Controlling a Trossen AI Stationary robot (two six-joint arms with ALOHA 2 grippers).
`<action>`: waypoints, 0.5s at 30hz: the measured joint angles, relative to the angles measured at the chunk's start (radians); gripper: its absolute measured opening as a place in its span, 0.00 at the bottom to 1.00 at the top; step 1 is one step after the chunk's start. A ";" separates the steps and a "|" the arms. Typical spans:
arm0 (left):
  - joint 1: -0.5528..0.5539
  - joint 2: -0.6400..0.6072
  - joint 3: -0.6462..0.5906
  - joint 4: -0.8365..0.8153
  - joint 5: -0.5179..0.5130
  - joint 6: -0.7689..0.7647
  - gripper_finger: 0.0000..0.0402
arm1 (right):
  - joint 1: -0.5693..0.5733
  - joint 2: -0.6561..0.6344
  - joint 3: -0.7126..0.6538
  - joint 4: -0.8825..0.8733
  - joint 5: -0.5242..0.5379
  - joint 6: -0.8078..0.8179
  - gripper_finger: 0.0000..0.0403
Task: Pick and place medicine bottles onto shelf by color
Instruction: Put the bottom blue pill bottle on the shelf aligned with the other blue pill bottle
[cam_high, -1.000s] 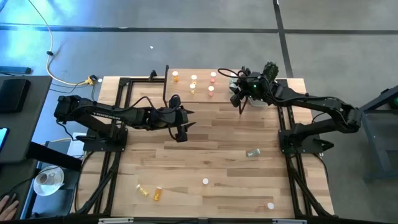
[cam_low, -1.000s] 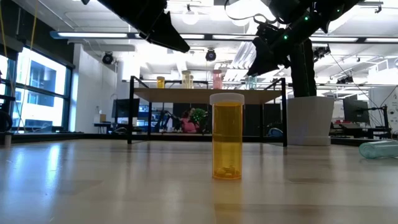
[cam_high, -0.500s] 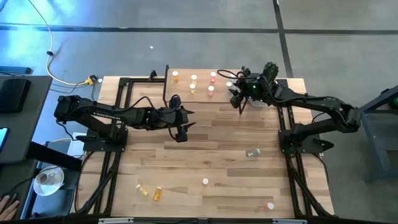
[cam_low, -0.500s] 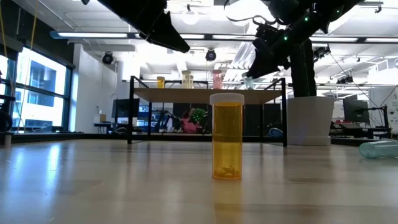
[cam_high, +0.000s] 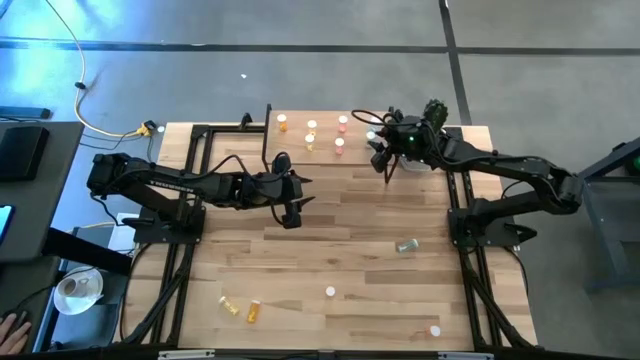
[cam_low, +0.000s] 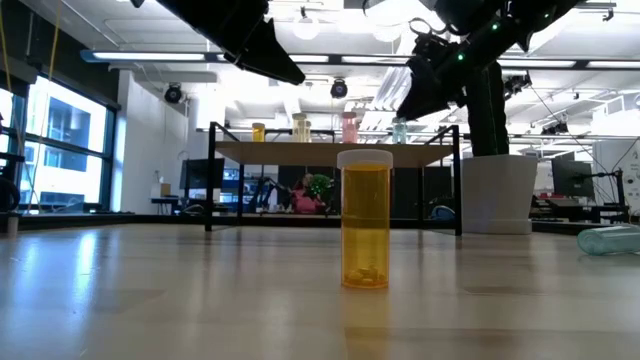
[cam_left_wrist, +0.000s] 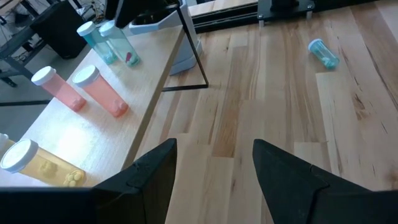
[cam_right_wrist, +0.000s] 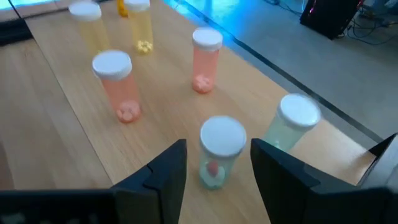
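Nearby, green bottle (cam_right_wrist: 214, 152) upright on shelf (cam_right_wrist: 161, 134), cap up.

Wooden table (cam_high: 340, 230) carries the shelf (cam_high: 325, 150) at its far edge, white pot (cam_low: 497, 192) just beside the shelf's right end. Loose on the table, all nearer than the shelf: green bottle (cam_high: 405, 245) lying down, one yellow and one orange bottle (cam_high: 242, 309), two white-capped bottles (cam_high: 330, 292) upright.
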 joint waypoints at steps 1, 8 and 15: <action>0.000 0.000 0.000 0.000 0.000 0.000 0.50 | 0.000 -0.010 0.000 0.000 -0.001 0.001 0.42; 0.000 0.000 0.000 0.000 0.004 0.000 0.50 | 0.026 -0.087 0.001 -0.006 0.000 -0.017 0.42; 0.000 0.000 0.000 0.000 -0.001 0.000 0.50 | 0.065 -0.112 0.024 0.028 -0.001 -0.082 0.42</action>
